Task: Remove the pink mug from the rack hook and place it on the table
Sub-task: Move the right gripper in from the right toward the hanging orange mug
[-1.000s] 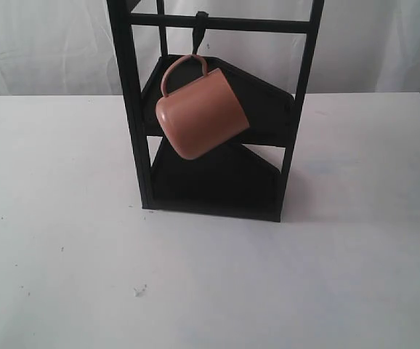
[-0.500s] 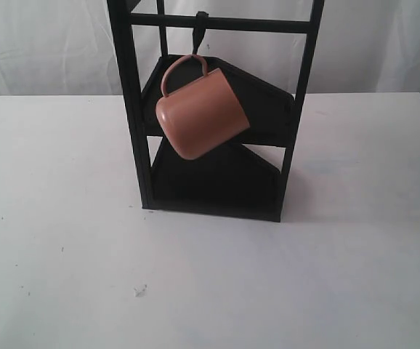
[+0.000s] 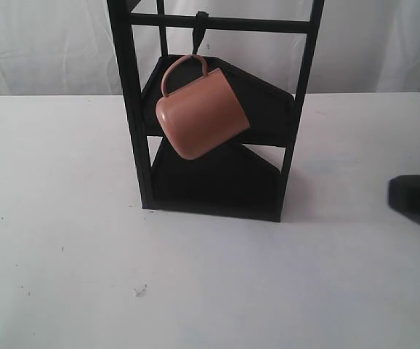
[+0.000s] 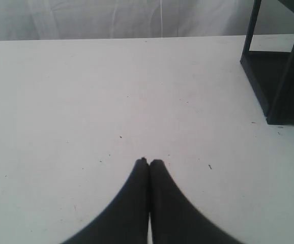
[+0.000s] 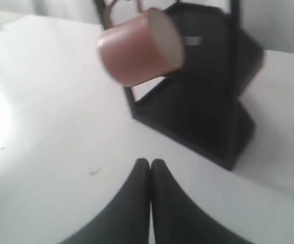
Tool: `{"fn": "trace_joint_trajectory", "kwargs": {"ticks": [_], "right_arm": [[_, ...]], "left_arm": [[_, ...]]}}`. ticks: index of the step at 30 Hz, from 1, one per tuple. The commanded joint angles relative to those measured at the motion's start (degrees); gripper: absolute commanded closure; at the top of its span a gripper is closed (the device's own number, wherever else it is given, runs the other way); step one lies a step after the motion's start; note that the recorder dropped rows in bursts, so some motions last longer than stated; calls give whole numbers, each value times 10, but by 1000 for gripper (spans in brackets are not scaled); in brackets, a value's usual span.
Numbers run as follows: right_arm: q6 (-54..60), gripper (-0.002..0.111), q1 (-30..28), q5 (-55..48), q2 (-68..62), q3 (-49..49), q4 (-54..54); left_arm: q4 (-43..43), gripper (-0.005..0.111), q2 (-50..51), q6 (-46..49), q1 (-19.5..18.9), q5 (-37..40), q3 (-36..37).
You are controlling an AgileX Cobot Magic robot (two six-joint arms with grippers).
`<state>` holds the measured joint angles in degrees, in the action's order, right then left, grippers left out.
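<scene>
The pink mug (image 3: pixel 203 115) hangs tilted by its loop handle from the rack hook (image 3: pixel 199 32) on the top crossbar of the black rack (image 3: pixel 134 109). In the right wrist view the pink mug (image 5: pixel 138 47) shows its cream inside, well ahead of my right gripper (image 5: pixel 150 162), whose two dark fingers are pressed together and hold nothing. In the exterior view the right gripper (image 3: pixel 397 195) pokes in at the right edge, high over the table (image 3: pixel 65 218). My left gripper (image 4: pixel 149 162) is shut and empty over the white table (image 4: pixel 86 101), with the rack's base (image 4: pixel 276 81) off to one side.
The rack has two dark triangular shelves (image 3: pixel 261 102) behind and below the mug. A small scrap (image 3: pixel 139 291) lies on the tabletop in front of the rack. A white curtain hangs behind the table.
The right gripper has come into the exterior view at the right edge; it was out of sight before. The mug and rack have not moved.
</scene>
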<state>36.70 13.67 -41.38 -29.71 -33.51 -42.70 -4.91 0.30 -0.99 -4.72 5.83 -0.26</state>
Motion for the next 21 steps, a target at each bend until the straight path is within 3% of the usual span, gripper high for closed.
{"fn": "trace_joint_trajectory", "kwargs": {"ticks": [1,4,12,21], "right_arm": [[182,108,3,-51,-46,-6,-163],[262,100,3,-46,-70,-6,-235],[467,63,3,-36,-128,-6,-351],[769,42,6,-30,-218,-6,-474]], "left_arm": [[-5,107,-3,-1,1,-2,3],[-5,107,-3,-1,1,-2,3],[-5,107,-3,-1,1,-2,3],[-5,107,-3,-1,1,-2,3]]}}
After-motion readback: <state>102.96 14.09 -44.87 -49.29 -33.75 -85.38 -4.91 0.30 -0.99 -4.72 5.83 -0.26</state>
